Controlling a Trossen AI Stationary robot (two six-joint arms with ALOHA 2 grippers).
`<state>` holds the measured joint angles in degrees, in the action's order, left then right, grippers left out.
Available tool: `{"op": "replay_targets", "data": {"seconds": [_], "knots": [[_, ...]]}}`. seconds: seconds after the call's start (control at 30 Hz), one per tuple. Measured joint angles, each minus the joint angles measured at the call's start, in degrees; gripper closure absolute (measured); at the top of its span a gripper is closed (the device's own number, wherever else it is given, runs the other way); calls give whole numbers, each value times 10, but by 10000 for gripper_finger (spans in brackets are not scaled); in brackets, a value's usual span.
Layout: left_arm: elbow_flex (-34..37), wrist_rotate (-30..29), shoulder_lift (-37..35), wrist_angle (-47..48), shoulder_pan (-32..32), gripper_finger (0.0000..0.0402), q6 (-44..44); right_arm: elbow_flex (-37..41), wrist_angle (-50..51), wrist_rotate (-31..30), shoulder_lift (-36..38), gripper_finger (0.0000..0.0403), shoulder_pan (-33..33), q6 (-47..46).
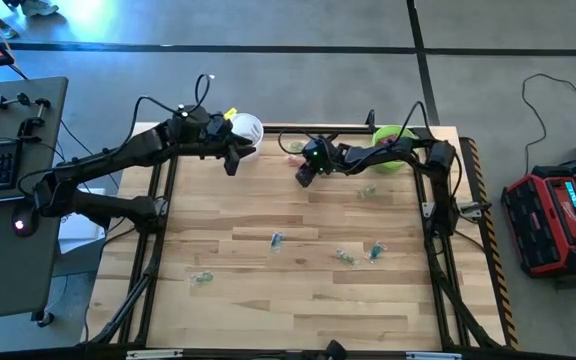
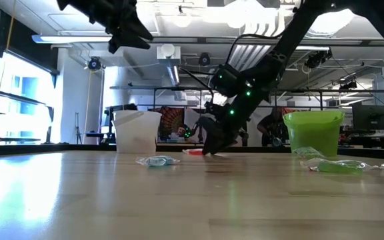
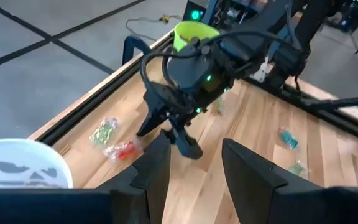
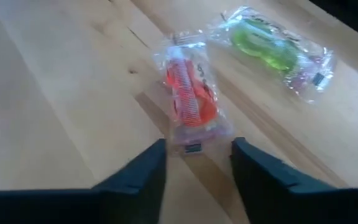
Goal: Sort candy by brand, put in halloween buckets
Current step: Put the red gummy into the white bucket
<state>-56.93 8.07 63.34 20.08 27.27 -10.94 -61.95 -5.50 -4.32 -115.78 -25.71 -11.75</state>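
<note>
Two clear-wrapped candies lie flat near the table's far edge: a red one (image 4: 191, 93) and a green one (image 4: 272, 46). My right gripper (image 4: 197, 155) is low over the table, slanting down, open, with the red candy's near wrapper end (image 4: 193, 144) between its fingertips and a gap on each side. The lime green bucket (image 1: 393, 148) stands at the far right and the white bucket (image 1: 245, 128) at the far left. My left gripper (image 3: 194, 168) hangs open and empty beside the white bucket (image 3: 17, 171), high above the table.
Several more clear-wrapped candies lie scattered over the middle and near part of the table, a bluish one (image 1: 276, 240), a green one (image 1: 345, 256) and another at the left (image 1: 203, 277). One lies near the green bucket (image 1: 368, 190). Black frame rails (image 1: 153, 240) run along the table's sides.
</note>
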Motion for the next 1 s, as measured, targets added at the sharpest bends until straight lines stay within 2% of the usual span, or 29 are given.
{"op": "replay_targets", "data": {"seconds": [0.17,0.23,0.63,0.73,0.8,1.0], "knots": [[0,0,-1,24,4,267,5,0,-1,10,-1,362,0,-2],[0,0,-4,31,5,274,6,1,1,15,2,391,1,-2],[0,-23,-53,51,34,343,31,2,8,42,68,402,32,1],[0,-24,-65,63,43,356,31,-11,14,45,67,386,36,-13],[0,-28,-71,70,43,361,27,-25,11,46,63,357,42,-8],[0,-42,-75,94,43,367,26,-67,12,5,34,223,68,32]]}}
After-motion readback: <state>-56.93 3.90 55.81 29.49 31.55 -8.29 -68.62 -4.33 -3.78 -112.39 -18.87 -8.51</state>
